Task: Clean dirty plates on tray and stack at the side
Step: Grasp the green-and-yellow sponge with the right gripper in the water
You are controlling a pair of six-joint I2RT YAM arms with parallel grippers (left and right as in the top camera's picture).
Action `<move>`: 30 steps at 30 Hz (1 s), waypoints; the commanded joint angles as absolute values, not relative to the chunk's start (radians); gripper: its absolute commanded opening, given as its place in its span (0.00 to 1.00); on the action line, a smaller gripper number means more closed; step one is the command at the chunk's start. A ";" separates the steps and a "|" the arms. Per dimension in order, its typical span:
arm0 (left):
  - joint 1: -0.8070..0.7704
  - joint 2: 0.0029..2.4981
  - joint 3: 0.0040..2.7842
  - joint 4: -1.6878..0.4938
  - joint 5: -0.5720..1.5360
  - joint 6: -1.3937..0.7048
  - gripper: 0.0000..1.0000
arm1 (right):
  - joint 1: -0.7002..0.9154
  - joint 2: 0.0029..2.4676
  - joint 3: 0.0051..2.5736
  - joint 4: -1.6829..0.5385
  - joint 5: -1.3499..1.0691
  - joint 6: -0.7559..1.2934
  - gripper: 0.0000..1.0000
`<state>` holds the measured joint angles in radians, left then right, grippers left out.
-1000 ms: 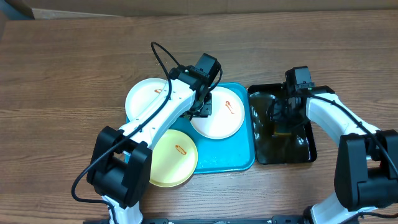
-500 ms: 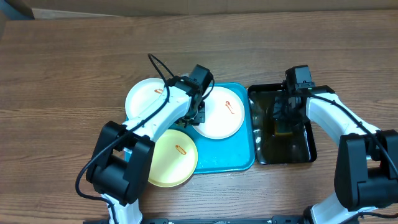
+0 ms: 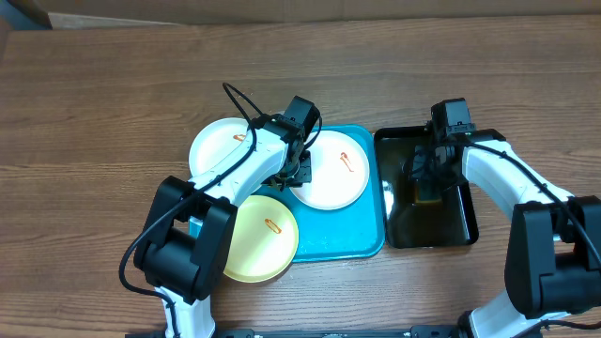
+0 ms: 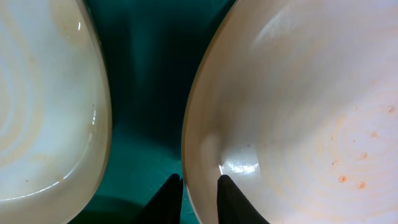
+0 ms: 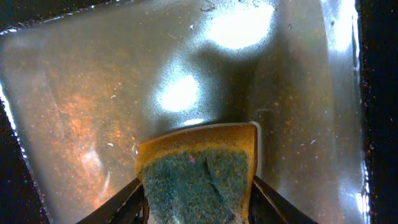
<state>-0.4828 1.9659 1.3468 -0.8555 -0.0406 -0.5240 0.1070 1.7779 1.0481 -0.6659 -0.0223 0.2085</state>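
Over black tray [image 3: 460, 225], coarse sponge [image 5: 198, 186] clamped, glossy round plate's rim between open fingers

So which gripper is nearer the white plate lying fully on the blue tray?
Left. The left gripper straddles the white plate at its left rim; the right gripper is apart, over the black tray, holding a sponge.

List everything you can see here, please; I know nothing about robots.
table: one, brown wood, under everything.
turquoise tray: one, blue-green, table centre.
left white plate: one, white, orange smear, tray's far-left corner.
right white plate: one, white, orange smear, tray's far-right part.
yellow-green plate: one, orange smear, overhanging tray's near-left corner.
black tray: one, glossy, right of turquoise tray.
sponge: one, yellow with green face, above black tray.
left gripper: one, black, part open around right white plate's rim.
right gripper: one, black, holding sponge.
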 commanded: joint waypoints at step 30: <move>-0.483 1.995 1.335 -0.837 -0.028 -0.531 0.16 | 0.111 1.784 1.071 -0.626 -0.027 0.210 0.47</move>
<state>-0.4828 1.9827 1.3411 -0.8398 -0.0376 -0.5240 0.1070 1.7779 1.0485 -0.6308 -0.0223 0.2092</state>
